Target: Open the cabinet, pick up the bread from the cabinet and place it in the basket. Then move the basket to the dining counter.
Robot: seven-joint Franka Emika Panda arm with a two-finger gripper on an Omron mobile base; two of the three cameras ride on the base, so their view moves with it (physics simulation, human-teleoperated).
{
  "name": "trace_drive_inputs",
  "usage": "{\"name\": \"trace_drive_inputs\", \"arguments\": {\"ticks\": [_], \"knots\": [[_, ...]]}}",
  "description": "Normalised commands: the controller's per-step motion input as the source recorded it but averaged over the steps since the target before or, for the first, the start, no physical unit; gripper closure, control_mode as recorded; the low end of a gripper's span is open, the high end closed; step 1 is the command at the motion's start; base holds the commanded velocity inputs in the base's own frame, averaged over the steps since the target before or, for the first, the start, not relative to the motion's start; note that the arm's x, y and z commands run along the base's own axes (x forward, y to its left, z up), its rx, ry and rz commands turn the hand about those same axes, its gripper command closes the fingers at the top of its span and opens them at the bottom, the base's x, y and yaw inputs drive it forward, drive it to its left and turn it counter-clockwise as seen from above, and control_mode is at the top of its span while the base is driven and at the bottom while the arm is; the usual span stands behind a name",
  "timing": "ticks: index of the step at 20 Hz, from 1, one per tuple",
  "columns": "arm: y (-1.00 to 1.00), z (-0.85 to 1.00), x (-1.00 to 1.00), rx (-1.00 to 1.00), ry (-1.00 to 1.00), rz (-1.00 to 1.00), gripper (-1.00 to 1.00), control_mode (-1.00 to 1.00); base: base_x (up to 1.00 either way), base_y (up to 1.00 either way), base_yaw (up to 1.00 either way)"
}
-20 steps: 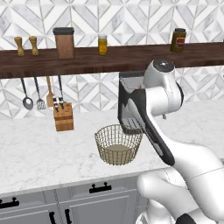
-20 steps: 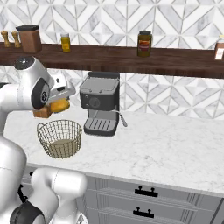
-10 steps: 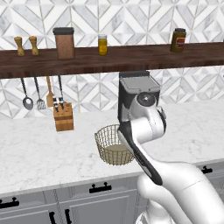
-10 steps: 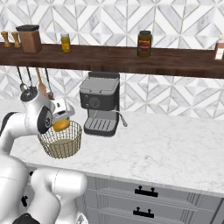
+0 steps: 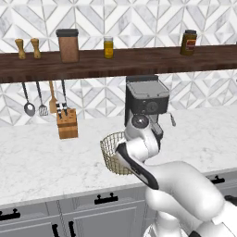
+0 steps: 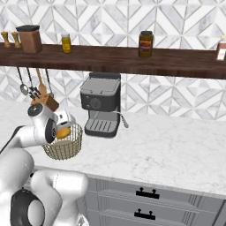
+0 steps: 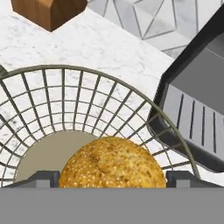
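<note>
Hand view gives me the clearest read: I see the knife block (image 7: 48,11) at eleven o'clock, the basket (image 7: 65,113) spread across the middle, and the coffee machine (image 7: 197,109) at three o'clock. At six o'clock the bread (image 7: 113,162) sits between the gripper (image 7: 113,179) fingertips (image 7: 41,178), jaws spread wide on either side of it, above the basket's beige floor.

One bread (image 7: 113,162), one basket (image 7: 65,109) (jars: perhaps three).
</note>
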Motion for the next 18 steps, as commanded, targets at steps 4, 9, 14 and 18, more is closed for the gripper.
{"name": "trace_drive_inputs", "arguments": {"ticks": [4, 9, 14, 18], "knots": [[0.00, -0.47, 0.05, 0.01, 0.10, 0.00, 1.00, -1.00, 0.00, 0.00, 0.00], [0.01, -0.47, 0.18, 0.00, 0.05, 0.00, 1.00, -1.00, 0.00, 0.00, 0.00], [0.08, -0.11, 0.12, 0.00, 0.00, 0.00, -1.00, -1.00, 0.00, 0.00, 0.00], [0.00, 0.09, 0.00, 0.03, 0.00, 0.00, -1.00, -1.00, 0.00, 0.00, 0.00]]}}
